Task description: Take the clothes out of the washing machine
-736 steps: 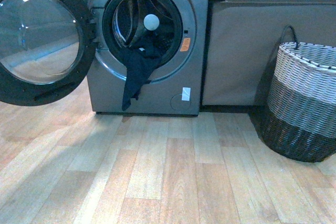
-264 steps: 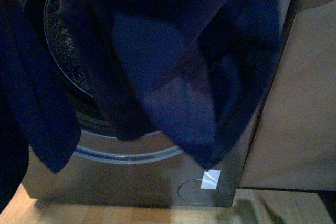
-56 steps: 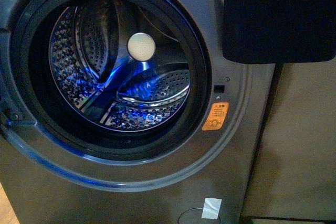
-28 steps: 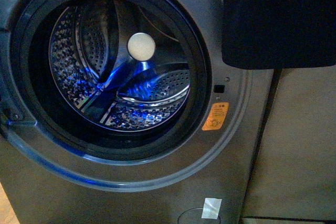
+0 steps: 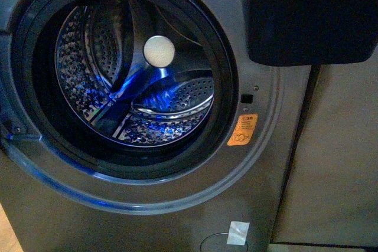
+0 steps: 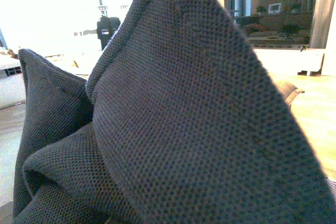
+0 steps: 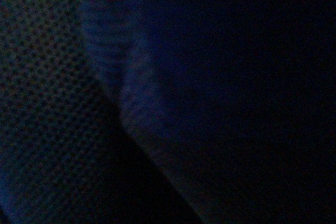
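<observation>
The washing machine (image 5: 260, 163) fills the front view, grey, with its black-rimmed porthole open on the perforated steel drum (image 5: 118, 87). No fabric shows in the drum. An orange sticker (image 5: 243, 130) and a white tag (image 5: 238, 232) are on its front. The clothes (image 5: 313, 16) hang as a dark navy block at the upper right, close to the camera. In the left wrist view the clothes (image 6: 184, 119) fill the picture as dark knit folds and hide the jaws. The right wrist view is dark. Neither gripper itself shows; both are shut on the clothes.
A beige panel (image 5: 339, 163) stands right of the machine. A sliver of wooden floor (image 5: 5, 231) shows at the bottom left. In the left wrist view a bright room with a dark screen (image 6: 278, 11) lies behind the fabric.
The clothes hung out of the drum earlier, then partly covered the camera's view; now they are out of the drum and held high right. In the last second the fabric's lower edge rose slightly.
</observation>
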{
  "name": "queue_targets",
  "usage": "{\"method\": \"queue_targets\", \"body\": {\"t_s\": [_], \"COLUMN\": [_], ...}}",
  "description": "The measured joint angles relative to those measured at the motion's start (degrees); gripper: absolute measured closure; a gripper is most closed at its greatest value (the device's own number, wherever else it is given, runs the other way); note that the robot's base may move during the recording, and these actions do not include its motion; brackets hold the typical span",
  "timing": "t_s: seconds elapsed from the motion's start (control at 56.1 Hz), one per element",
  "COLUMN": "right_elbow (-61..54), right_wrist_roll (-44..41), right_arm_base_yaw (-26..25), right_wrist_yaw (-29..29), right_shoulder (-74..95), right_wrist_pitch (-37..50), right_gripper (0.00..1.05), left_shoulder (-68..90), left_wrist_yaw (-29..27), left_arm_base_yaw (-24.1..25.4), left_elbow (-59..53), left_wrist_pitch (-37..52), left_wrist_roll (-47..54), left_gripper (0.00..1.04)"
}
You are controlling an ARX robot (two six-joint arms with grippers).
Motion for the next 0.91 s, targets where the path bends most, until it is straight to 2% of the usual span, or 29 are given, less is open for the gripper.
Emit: {"method": "queue_targets", "body": {"t_s": [0.178,0.249,0.392,0.445,0.623,0.659,0.712,0.784,0.801,0.855,0.908], "right_elbow": [1.62,1.99,3.89,4.28,4.28,4.28,4.31,4.44,4.5,4.96,5.95], "right_wrist_roll": [-5.44,-7.41,-11.85,-13.18,-14.93,-15.28,-16.04,-16.96,-17.03,-17.44,-17.51], "right_arm_base_yaw": [2.58,3.41,4.37,3.82,0.66,-0.5,-2.19,-4.5,-4.96,-6.97,-9.62], "right_wrist_yaw": [4.28,6.29,12.87,14.99,17.38,17.73,18.32,18.95,19.1,19.37,19.74], "right_shoulder": [1.88,2.75,5.14,5.55,5.88,5.9,5.95,5.99,6.01,6.12,6.27], "right_wrist_pitch": [-1.36,-1.38,-1.99,-1.75,1.55,2.58,4.2,6.23,6.62,7.93,8.81], "right_gripper": [0.09,0.17,0.44,0.54,0.75,0.8,0.87,0.95,0.96,0.99,1.0], "left_shoulder": [0.0,0.0,0.0,0.0,0.0,0.0,0.0,0.0,0.0,0.0,0.0], "left_wrist_yaw": [-0.02,-0.04,-0.07,-0.07,0.0,0.02,0.04,0.04,0.04,0.04,0.04], "left_arm_base_yaw": [0.02,0.02,0.02,0.02,0.02,0.02,0.02,0.02,0.0,0.0,0.0], "left_elbow": [0.0,0.0,0.0,0.0,0.0,0.0,0.0,0.0,0.0,0.0,0.0], "left_wrist_pitch": [0.0,0.0,0.0,0.0,0.0,0.0,0.0,0.02,0.02,0.02,0.02], "left_wrist_roll": [0.02,0.02,0.04,0.02,0.0,-0.2,-0.2,-0.17,-0.17,-0.17,-0.17], "left_gripper": [0.87,0.87,0.87,0.87,0.87,0.84,0.71,0.66,0.61,0.57,0.46]}}
